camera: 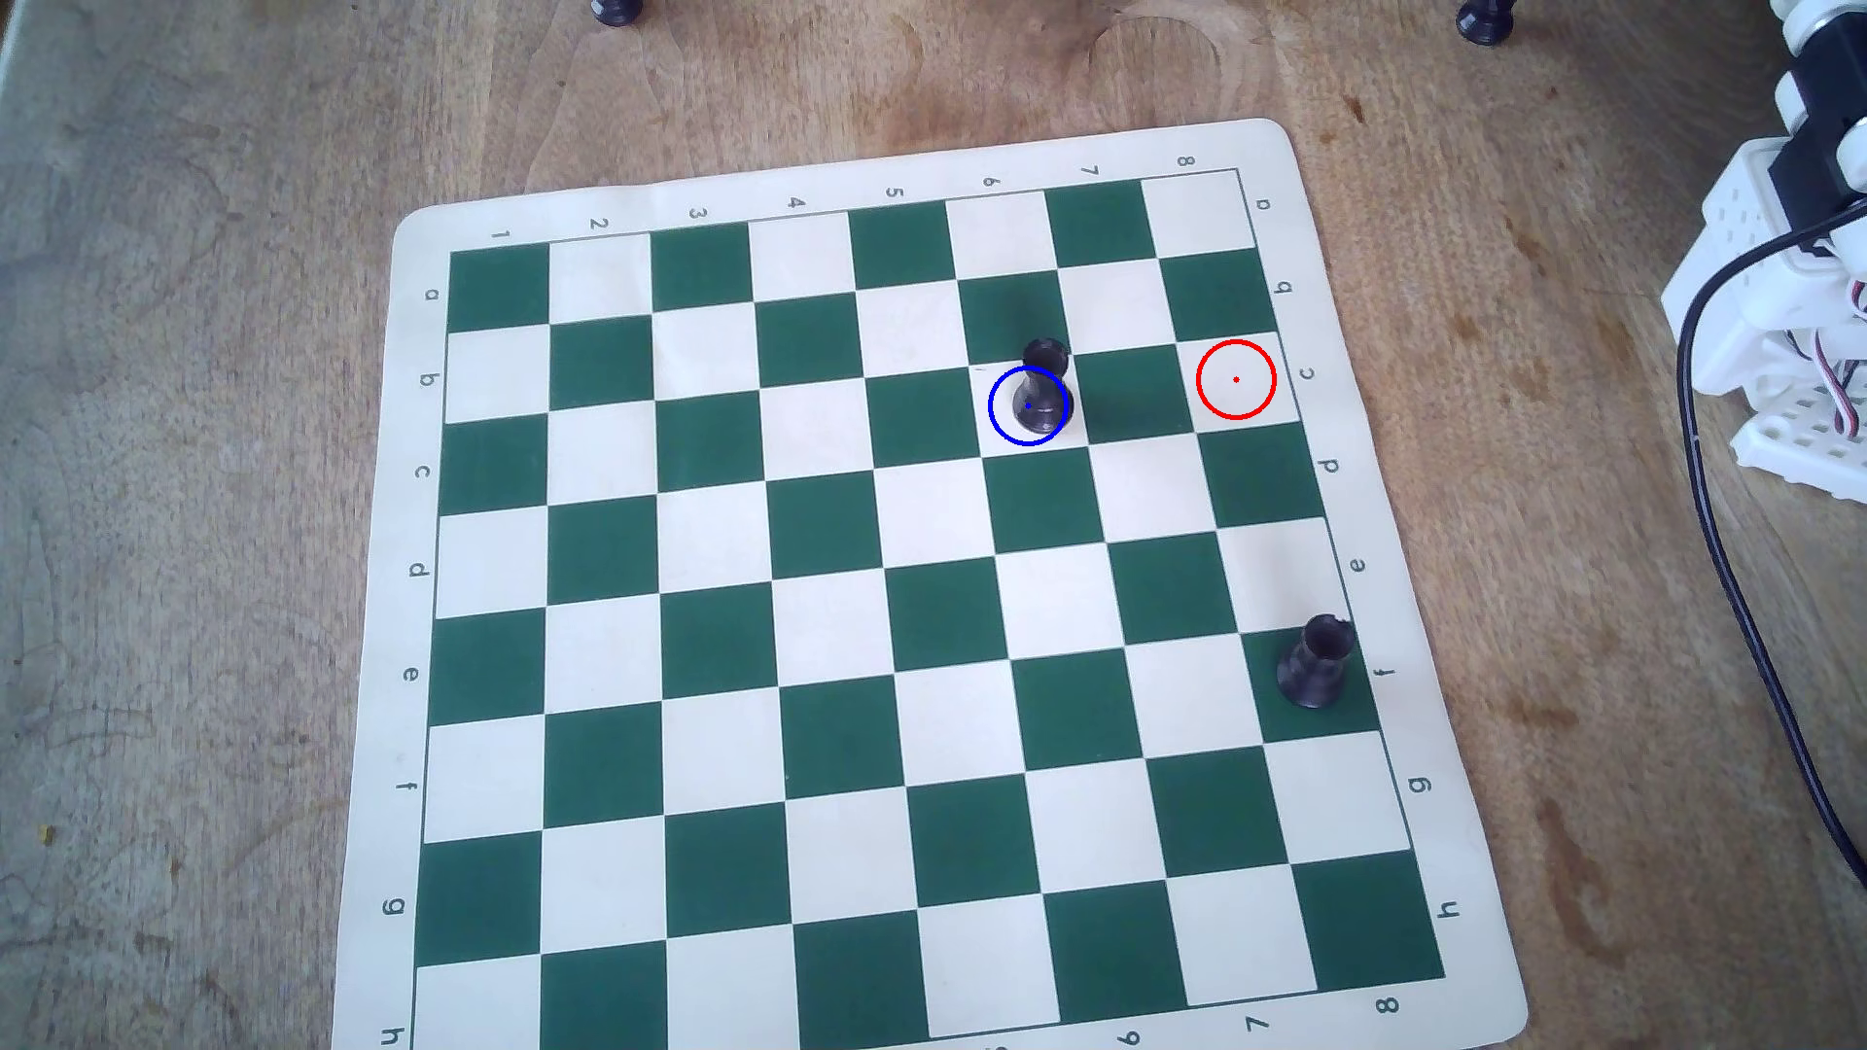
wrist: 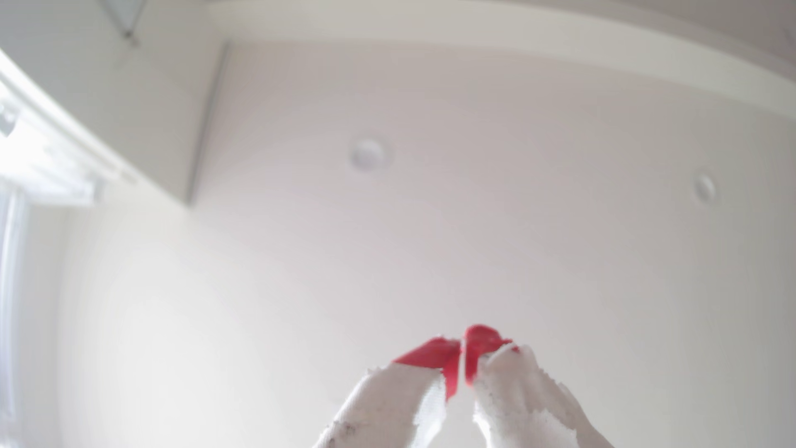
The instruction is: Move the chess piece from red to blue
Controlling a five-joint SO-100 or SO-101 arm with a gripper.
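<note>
In the overhead view the chess piece [camera: 1043, 389], small and black with a flared base and flat head, stands upright with its base inside the blue circle [camera: 995, 422] on a white square. The red circle [camera: 1236, 380] lies two squares to its right with nothing in it. The white arm [camera: 1788, 252] is folded up at the right edge, off the board. In the wrist view my gripper [wrist: 461, 346] points up at a white ceiling. Its red-taped fingertips [wrist: 430, 353] touch and hold nothing.
The green and white chess mat [camera: 1303, 172] lies on a wooden table. A stouter black rook [camera: 1313, 661] stands on the mat near its right edge. Two dark pieces [camera: 616, 10] [camera: 1485, 20] sit at the top edge. A black cable [camera: 1717, 545] runs down the right side.
</note>
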